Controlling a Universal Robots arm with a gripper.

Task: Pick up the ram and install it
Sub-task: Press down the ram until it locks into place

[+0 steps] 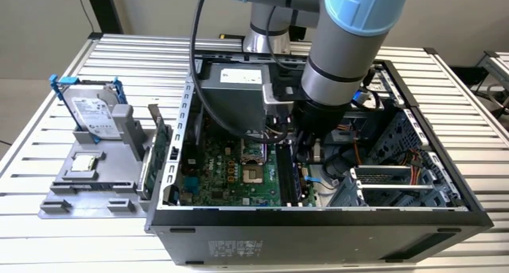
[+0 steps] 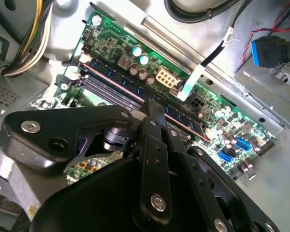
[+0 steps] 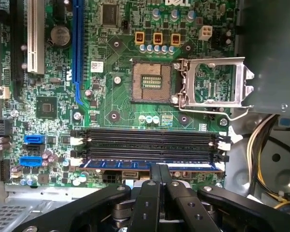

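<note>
My gripper (image 3: 159,171) is down inside the open computer case (image 1: 318,216). Its two black fingers (image 3: 152,193) are pressed close together, tips touching, right over the ram (image 3: 150,165). I cannot tell if they pinch the ram's top edge or just rest on it.

The ram is the thin dark stick with a blue edge. In both wrist views it sits in the memory slot nearest the gripper (image 2: 152,108), standing on its long edge. It runs the same way as the black slots (image 3: 150,142) beside it, and it is about as long as they are. The other slots have nothing in them. White clips (image 3: 76,141) sit at the slot ends.

Past the slots on the green board (image 3: 106,96), I see the square chip socket (image 3: 151,81). Its metal cover (image 3: 215,82) is flipped open next to it. A long blue slot (image 3: 78,48) and a white slot (image 3: 35,36) are farther off.

In the exterior view, my arm (image 1: 342,52) reaches down into the case from above. The case lies on a slatted metal bench (image 1: 80,225). On the exterior view's left, a grey tray (image 1: 87,186) sits just beside the case. It holds a hard drive (image 1: 92,112) standing up, a small square chip (image 1: 83,163) lying flat, and a green card (image 1: 157,151) on its edge.
</note>
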